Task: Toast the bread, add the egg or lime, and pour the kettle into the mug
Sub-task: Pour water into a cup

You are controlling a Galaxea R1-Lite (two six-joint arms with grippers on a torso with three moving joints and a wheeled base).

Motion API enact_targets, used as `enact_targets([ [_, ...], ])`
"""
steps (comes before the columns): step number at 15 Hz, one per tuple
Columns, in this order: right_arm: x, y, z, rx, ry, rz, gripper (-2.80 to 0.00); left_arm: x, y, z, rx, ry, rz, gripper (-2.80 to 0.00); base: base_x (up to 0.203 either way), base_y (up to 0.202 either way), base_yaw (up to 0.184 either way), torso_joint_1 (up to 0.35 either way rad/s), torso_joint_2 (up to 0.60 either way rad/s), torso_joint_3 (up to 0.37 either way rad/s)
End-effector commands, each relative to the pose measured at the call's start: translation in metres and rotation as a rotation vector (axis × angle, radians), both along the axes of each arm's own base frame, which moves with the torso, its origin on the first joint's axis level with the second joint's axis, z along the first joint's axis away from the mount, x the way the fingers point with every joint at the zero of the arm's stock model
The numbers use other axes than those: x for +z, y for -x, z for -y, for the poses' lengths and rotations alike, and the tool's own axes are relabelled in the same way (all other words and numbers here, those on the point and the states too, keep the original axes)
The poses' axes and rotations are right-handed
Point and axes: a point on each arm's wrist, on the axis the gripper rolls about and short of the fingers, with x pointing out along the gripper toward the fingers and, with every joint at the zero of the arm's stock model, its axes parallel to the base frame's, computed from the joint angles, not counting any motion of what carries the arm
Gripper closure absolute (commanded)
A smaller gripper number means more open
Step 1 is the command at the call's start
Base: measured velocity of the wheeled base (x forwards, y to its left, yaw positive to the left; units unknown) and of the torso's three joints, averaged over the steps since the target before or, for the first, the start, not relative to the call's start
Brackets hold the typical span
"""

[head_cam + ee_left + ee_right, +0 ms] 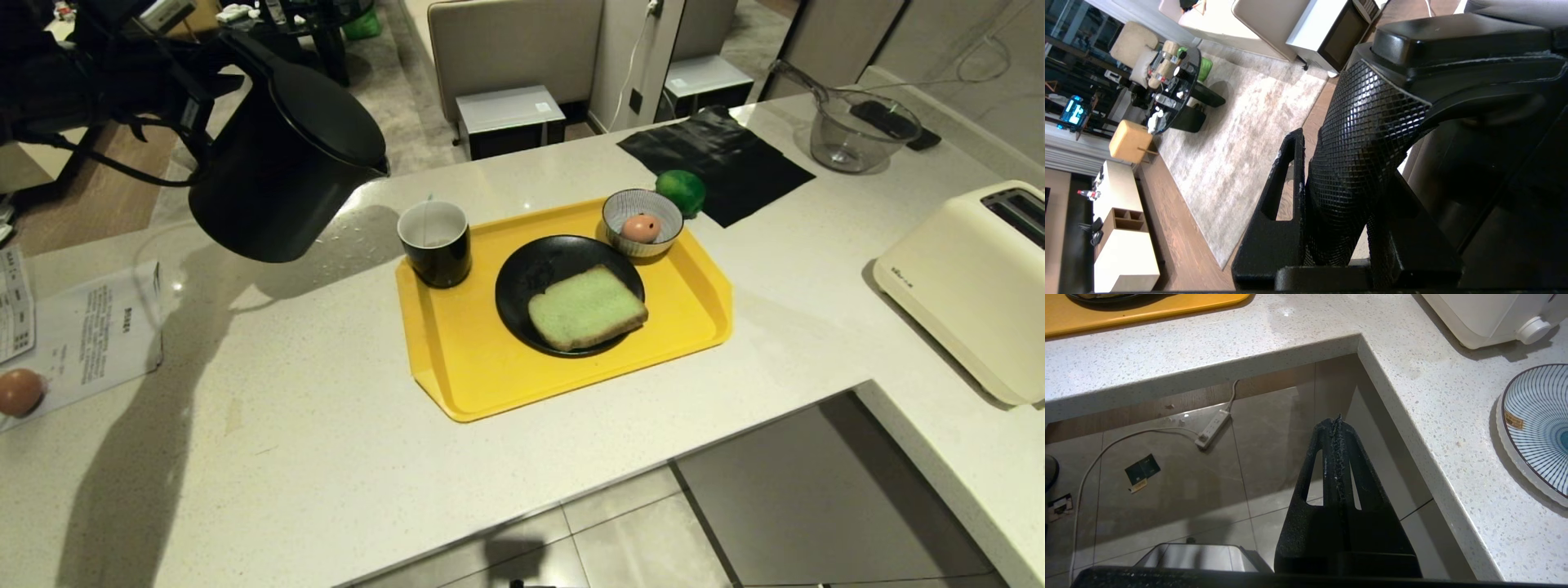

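Note:
My left gripper (pixel 1347 163) is shut on the textured loop handle (pixel 1367 134) of the black kettle (pixel 277 155). The kettle hangs above the counter at the far left, tilted with its spout toward the mug (pixel 434 242); the spout is left of and above the mug's rim. The black mug with a white inside stands on the yellow tray (pixel 457 359). The green-faced bread (pixel 586 307) lies on a black plate (pixel 522 278). The egg (pixel 641 227) sits in a striped bowl (pixel 620 208), with the lime (pixel 682 190) just behind it. My right gripper (pixel 1337 420) hangs shut over the floor, just past the counter's edge.
A cream toaster (pixel 971 286) stands on the right counter wing. A glass measuring jug (pixel 857 131) and a black cloth (pixel 714 159) lie at the back. A plain brown egg (pixel 18 392) and papers (pixel 90 335) are at the left. A striped plate (pixel 1535 428) lies near the toaster.

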Motion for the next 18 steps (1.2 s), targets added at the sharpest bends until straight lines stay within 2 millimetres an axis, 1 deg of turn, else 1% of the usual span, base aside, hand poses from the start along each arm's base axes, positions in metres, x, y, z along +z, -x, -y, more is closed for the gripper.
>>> enact_targets([
  [1, -0.005, -0.002, 0.000, 0.002, 0.000, -0.020, 0.00, 0.004, 0.004, 0.008, -0.005, -0.003, 0.013, 0.00, 0.000, 0.000, 0.000, 0.000, 0.00, 0.000],
  [8, -0.005, -0.002, 0.000, 0.002, 0.000, -0.020, 0.00, 0.007, 0.007, 0.014, -0.001, 0.000, 0.022, 0.00, 0.000, 0.000, 0.000, 0.000, 0.00, 0.000],
  [12, -0.005, -0.002, 0.000, 0.002, 0.000, -0.021, 0.00, 0.007, 0.006, 0.026, -0.011, 0.004, 0.023, 0.00, 0.000, 0.000, 0.000, 0.000, 0.00, 0.000],
  [18, -0.005, -0.002, 0.000, 0.002, 0.000, -0.019, 0.00, 0.005, 0.005, 0.026, -0.001, -0.060, 0.022, 0.00, 0.000, 0.000, 0.000, 0.000, 0.00, 0.000],
])
